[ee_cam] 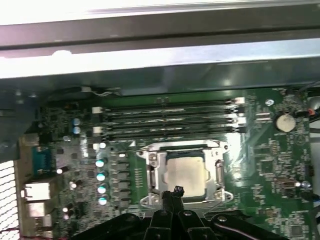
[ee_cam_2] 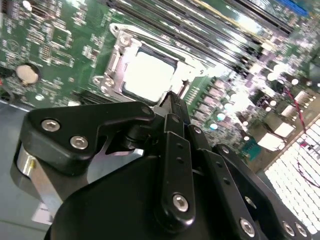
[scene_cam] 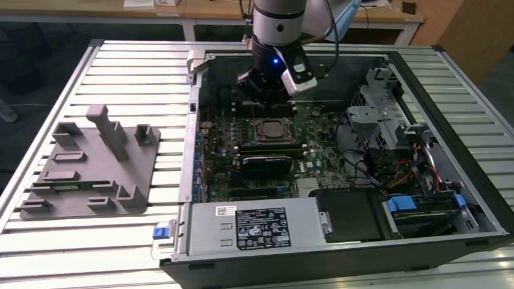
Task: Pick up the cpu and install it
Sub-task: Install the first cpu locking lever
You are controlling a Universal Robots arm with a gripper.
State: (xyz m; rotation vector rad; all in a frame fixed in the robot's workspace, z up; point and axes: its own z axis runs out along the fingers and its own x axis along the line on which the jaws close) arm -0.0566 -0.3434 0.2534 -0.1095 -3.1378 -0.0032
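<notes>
The cpu (scene_cam: 273, 127) is a silvery square chip lying flat in the motherboard's socket frame (ee_cam: 150, 172), inside the open computer case. It appears in both wrist views (ee_cam_2: 147, 75) (ee_cam: 186, 172). My gripper (scene_cam: 259, 102) hangs just above the board, beside the socket's edge. Its fingertips (ee_cam: 176, 191) are pressed together in a narrow point with nothing between them. In the second wrist view the gripper (ee_cam_2: 170, 97) ends just short of the chip's rim. I cannot tell whether it touches the chip.
A grey holder plate (scene_cam: 88, 168) with upright blocks lies on the slatted table at the exterior view's left. Memory slots (ee_cam: 165, 120) run beside the socket. A power supply (scene_cam: 253, 226), cables (scene_cam: 401, 174) and a drive cage (scene_cam: 386, 114) crowd the case.
</notes>
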